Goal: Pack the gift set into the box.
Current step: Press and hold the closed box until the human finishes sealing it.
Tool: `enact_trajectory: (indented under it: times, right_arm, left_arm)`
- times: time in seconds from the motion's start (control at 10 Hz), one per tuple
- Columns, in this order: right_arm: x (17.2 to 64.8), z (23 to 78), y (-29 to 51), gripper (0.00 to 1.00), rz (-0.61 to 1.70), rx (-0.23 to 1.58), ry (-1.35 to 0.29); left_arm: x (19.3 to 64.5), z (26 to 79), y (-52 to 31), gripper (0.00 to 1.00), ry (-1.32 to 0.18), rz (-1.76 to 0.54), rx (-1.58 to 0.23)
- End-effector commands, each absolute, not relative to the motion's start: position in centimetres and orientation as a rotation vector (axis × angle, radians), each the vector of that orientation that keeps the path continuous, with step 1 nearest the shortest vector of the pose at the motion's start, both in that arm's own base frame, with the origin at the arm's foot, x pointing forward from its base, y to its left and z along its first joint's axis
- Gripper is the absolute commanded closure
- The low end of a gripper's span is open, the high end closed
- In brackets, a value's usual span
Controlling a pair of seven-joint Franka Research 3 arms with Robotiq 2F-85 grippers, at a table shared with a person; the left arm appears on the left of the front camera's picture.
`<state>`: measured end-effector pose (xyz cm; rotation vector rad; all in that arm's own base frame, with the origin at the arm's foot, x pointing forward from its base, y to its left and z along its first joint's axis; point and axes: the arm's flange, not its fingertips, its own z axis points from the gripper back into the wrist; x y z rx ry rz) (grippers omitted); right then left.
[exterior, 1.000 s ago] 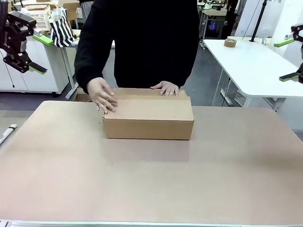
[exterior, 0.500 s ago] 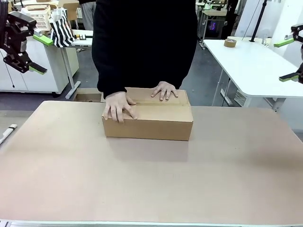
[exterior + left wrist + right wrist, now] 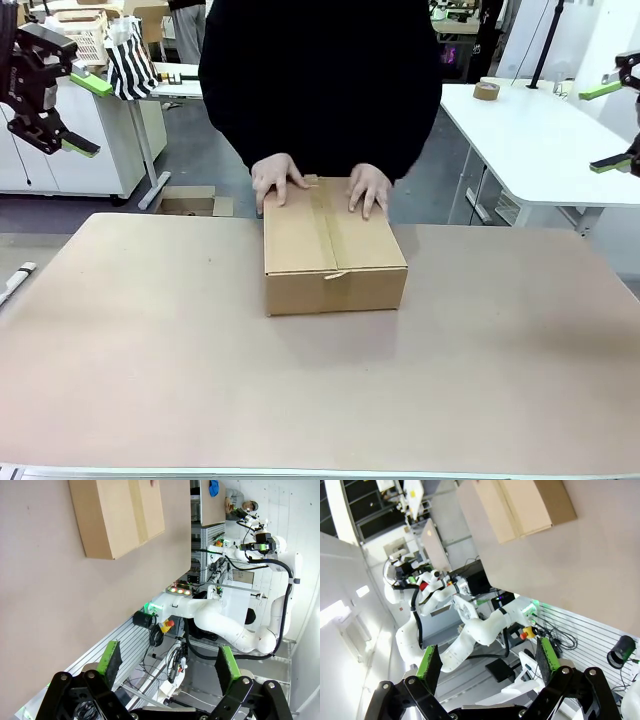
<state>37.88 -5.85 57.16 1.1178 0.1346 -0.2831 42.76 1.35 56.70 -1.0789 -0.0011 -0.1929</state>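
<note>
So the box (image 3: 335, 245) sits around the middle of the bench (image 3: 150, 350), a bit toward the far side, with one short end facing the camera. All the top flaps are folded down and the seam runs along the lid from the far end to the near end. With it closed up like that, you can't see what's inside.

The person in the black top is leaning over from the far edge with both palms flat on the far end of the lid, one hand (image 3: 280, 178) on each side of the seam.

Neither arm is anywhere near it. The left tool (image 3: 85, 115) hangs up high at the left edge, fingers spread apart, nothing between them. Same deal with the right tool (image 3: 605, 127) over at the right edge: wide apart and empty. Both wrist views show the green pads well separated and the box far off on the bench.

There's a tape roll (image 3: 487, 91) on the white table behind.
</note>
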Motion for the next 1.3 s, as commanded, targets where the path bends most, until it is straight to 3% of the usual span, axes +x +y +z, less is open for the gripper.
enact_trajectory:
  times: [0.0,1.2]
  right_arm:
    - [37.77,57.39,-6.0,0.0,-0.285,1.11,0.145]
    - [37.77,57.39,-6.0,0.0,-0.285,1.11,0.145]
  left_arm:
    - [42.38,56.54,1.3,0.0,-0.006,-0.193,-1.059]
    - [42.38,56.54,1.3,0.0,-0.006,-0.193,-1.059]
